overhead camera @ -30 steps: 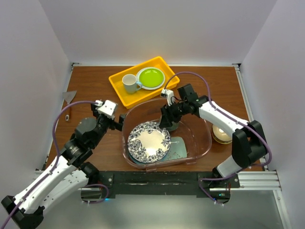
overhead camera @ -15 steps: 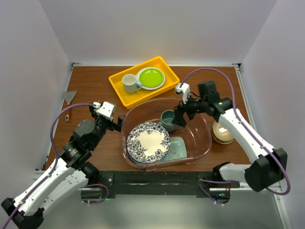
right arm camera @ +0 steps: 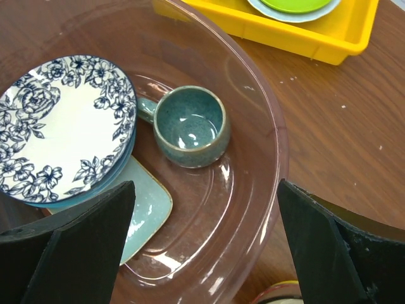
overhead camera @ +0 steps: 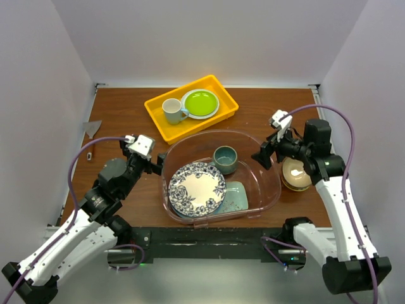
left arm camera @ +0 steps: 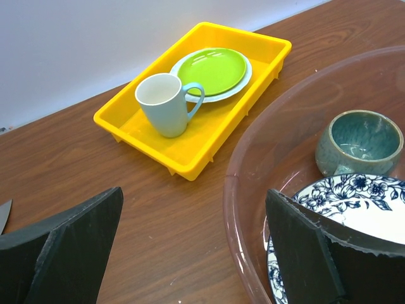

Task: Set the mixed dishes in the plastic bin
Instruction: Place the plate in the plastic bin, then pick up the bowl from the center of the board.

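The right hand [overhead camera: 263, 156] has moved away from the mug [overhead camera: 225, 158]. One second ago it was low inside the bin [overhead camera: 169, 195], right at the mug. Half a second ago it was already raised, just beside the mug. Now it hangs over the right wall of the bin, well apart from the mug. Its fingers are spread wide and there is nothing between them.

The mug has stayed where it was put. It stands upright on the bin floor, in the far part, with its opening up. Its near left side is close to the blue-flowered plate [overhead camera: 197, 187]; if they touch, I cannot tell. This plate lies on top of other dishes in the left half of the bin. The mint-green tray [overhead camera: 240, 197] lies flat under it and shows to the right of it. The plate and the tray have not shifted.

A tan bowl [overhead camera: 295, 172] is on the table [overhead camera: 126, 120] just outside the right wall of the bin, near the right arm.

The left hand [overhead camera: 154, 166] has not changed place. It hangs just outside the left wall of the bin, with its fingers spread and empty.

At the far side of the table the yellow tray [overhead camera: 159, 120] holds the white mug [overhead camera: 171, 110] and the lime-green plate [overhead camera: 200, 102], the same as before.
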Available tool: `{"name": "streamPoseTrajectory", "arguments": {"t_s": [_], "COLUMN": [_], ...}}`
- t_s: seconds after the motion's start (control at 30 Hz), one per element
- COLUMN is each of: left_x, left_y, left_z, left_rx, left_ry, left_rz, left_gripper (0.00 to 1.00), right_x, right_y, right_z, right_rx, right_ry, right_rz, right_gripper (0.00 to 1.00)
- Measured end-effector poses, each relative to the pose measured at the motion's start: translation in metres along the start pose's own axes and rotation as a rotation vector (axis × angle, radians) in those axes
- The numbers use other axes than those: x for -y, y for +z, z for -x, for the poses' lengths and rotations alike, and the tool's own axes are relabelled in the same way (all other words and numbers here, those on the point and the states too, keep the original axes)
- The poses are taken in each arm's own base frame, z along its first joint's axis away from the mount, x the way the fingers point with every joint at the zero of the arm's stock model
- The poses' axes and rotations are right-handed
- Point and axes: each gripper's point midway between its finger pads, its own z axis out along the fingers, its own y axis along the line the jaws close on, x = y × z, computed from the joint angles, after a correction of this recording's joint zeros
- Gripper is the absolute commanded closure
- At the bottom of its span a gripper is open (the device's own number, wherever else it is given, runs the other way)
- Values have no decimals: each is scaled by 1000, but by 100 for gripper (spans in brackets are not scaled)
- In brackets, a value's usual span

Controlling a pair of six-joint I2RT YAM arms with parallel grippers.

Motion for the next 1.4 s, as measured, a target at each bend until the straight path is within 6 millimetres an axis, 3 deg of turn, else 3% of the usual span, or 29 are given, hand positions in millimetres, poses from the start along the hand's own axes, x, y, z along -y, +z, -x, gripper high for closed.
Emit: {"name": "streamPoseTrajectory", "arguments": {"t_s": [0.43,1.4], "left_x": [2,4], "left_y": [1,3], "left_z": [-2,-3], "left_rx": [-7,-14], "left_ry": [2,5], "left_rz": [-8,-17], "left_gripper": [0,0], "right_x": [10,19], "right_y": [-11,-13], "right_z": [-7,-11], "right_rx": [31,27], "right_ry": [10,11], "right_rz": [-67,-119], "right_gripper": [1,1]}}
